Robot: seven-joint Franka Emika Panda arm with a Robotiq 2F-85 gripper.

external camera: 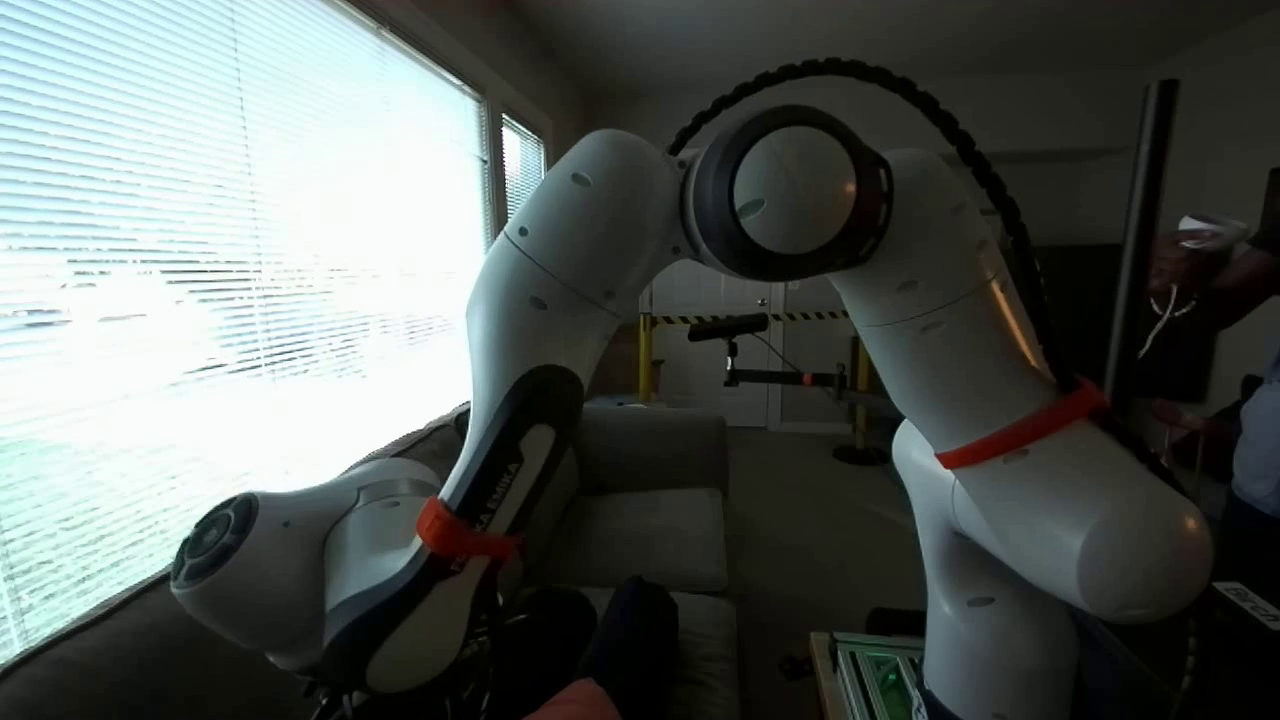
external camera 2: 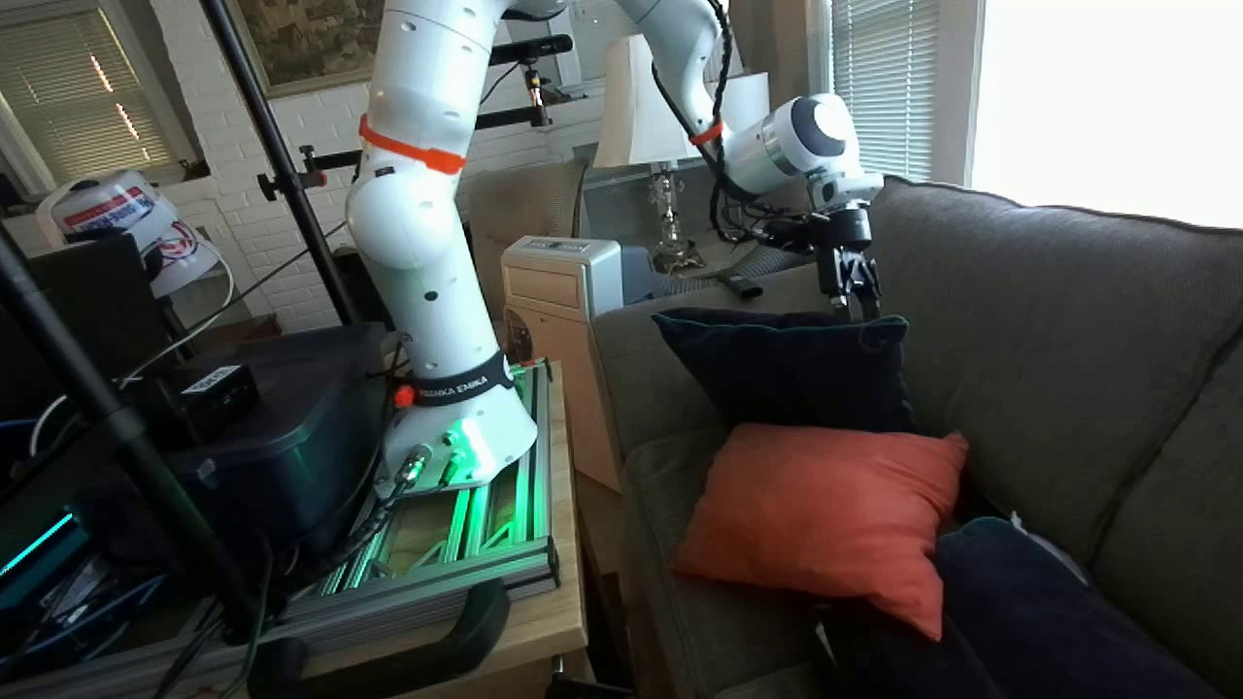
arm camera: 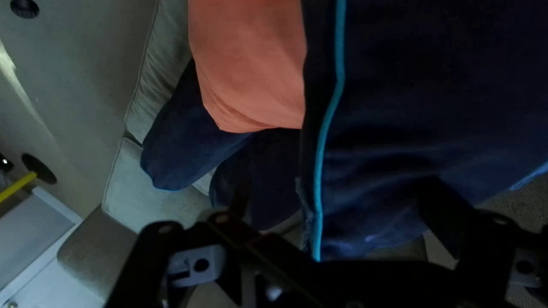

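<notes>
My gripper (arm camera: 336,196): two fingers well apart, edge of navy pillow (arm camera: 419,98) with blue piping (arm camera: 340,51) between them; whether I touch it, cannot tell. Exterior view: same pillow, on gray sofa (external camera 2: 1049,291) near its arm (external camera 2: 651,388), top edge at my fingertips. Just beside it: orange pillow (external camera 2: 825,515), overlapping other navy pillows (external camera 2: 1049,602). Farther out, past sofa: lamp (external camera 2: 636,116) with white shade, bright window with blinds (external camera: 240,250).
</notes>
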